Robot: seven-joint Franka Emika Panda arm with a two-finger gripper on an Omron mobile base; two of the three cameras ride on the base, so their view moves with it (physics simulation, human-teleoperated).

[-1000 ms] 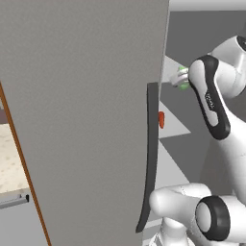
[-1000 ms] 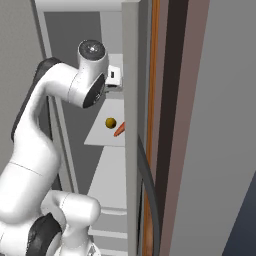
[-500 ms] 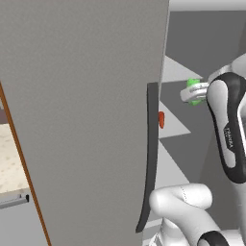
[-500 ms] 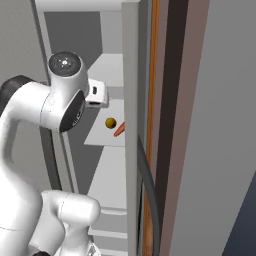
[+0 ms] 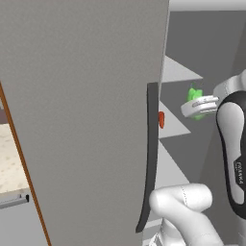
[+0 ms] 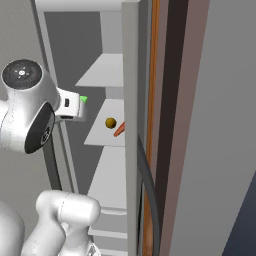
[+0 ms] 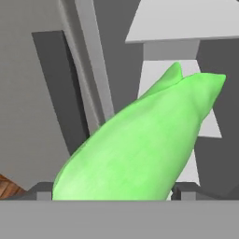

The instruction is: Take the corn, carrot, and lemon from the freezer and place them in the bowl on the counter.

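- Your pincer is pinching the corn, just outside the freezer.
- Lemon and carrot sit on the shelf.
- Next, I'd say: swing corn toward the bowl.

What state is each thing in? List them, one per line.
Tall grey freezer: door open, white shelves exposed.
Bright green leafy corn: held between the fingers, off the shelf.
Gripper: closed on the corn.
Dull yellow round lemon: resting on a shelf.
Orange-red tapered carrot: lying on that same shelf beside the lemon.
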